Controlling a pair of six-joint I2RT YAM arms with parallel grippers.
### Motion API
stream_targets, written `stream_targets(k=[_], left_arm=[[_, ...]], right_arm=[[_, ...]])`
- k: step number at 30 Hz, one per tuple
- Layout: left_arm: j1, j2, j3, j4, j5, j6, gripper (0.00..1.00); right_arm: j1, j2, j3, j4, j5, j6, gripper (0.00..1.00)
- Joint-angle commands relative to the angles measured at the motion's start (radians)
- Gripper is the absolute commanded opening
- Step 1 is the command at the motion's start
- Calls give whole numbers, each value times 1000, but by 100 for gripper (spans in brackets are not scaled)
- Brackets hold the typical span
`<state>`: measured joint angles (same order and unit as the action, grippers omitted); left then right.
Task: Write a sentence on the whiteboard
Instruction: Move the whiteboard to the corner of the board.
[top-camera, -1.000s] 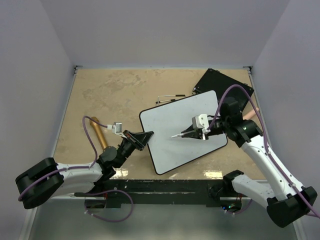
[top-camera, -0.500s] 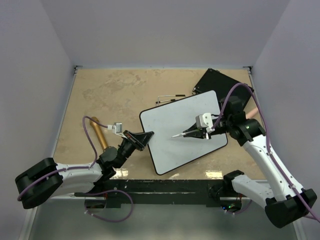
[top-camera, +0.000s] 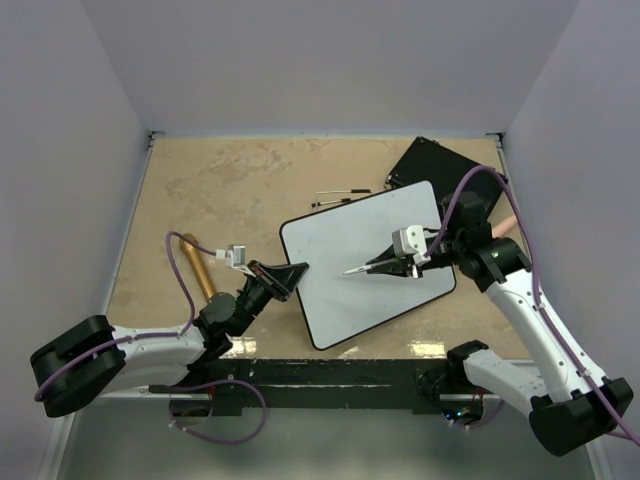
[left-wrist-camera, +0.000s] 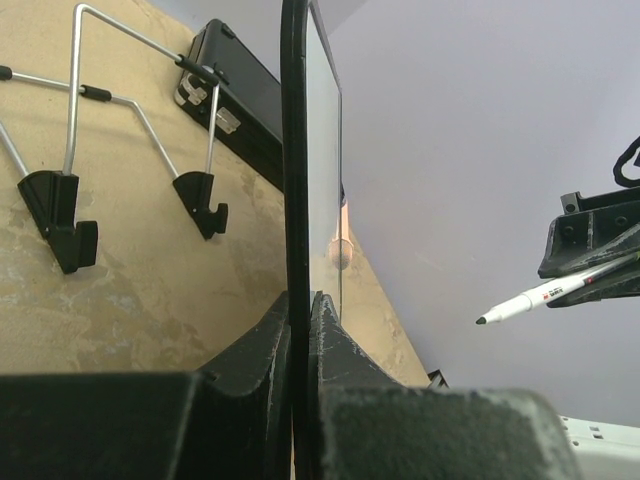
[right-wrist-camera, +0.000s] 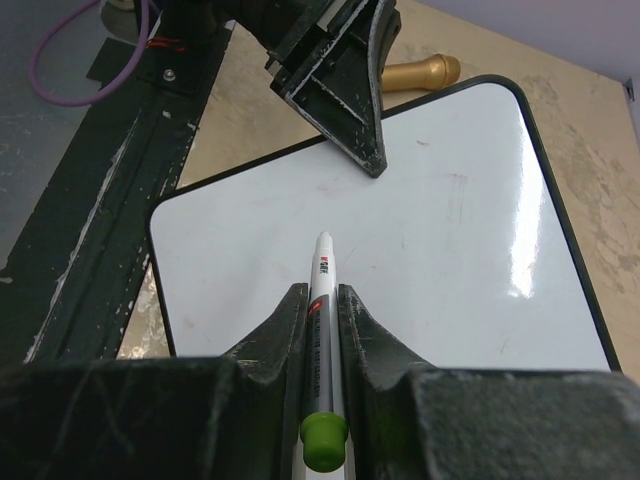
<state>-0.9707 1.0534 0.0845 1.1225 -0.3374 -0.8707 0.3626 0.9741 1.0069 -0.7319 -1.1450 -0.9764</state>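
Observation:
The whiteboard (top-camera: 340, 300) is held askew above the middle of the table, its glossy face blank but for faint smudges. My left gripper (top-camera: 298, 268) is shut on its left edge; in the left wrist view the black frame (left-wrist-camera: 295, 150) runs edge-on between the jaws of that gripper (left-wrist-camera: 298, 300). My right gripper (top-camera: 378, 264) hovers over the board, shut on a white marker (top-camera: 362, 268) with a green end cap. The marker (right-wrist-camera: 323, 290) lies along the right gripper (right-wrist-camera: 322, 292) and points at the board (right-wrist-camera: 450, 250). Its tip (left-wrist-camera: 482, 321) stands apart from the board's face.
A black case (top-camera: 440, 165) lies at the back right, partly under the whiteboard. A wire stand (top-camera: 335, 197) with black feet (left-wrist-camera: 60, 215) sits behind the whiteboard. A gold cylinder (top-camera: 200, 270) lies at the left by my left arm. A pinkish object (top-camera: 503, 222) shows at the right.
My right gripper with the marker has shifted slightly to the right over the board and then held still. The left gripper and the whiteboard have not moved.

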Motion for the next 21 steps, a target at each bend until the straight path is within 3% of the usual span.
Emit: stream_targets(k=[1, 21], left_arm=[[-11, 10, 17, -72, 8, 137, 0], [-14, 22, 24, -84, 9, 128, 0]], right_arm=[[-8, -11, -7, 31, -28, 12, 0], [-8, -11, -19, 39, -28, 18, 0]])
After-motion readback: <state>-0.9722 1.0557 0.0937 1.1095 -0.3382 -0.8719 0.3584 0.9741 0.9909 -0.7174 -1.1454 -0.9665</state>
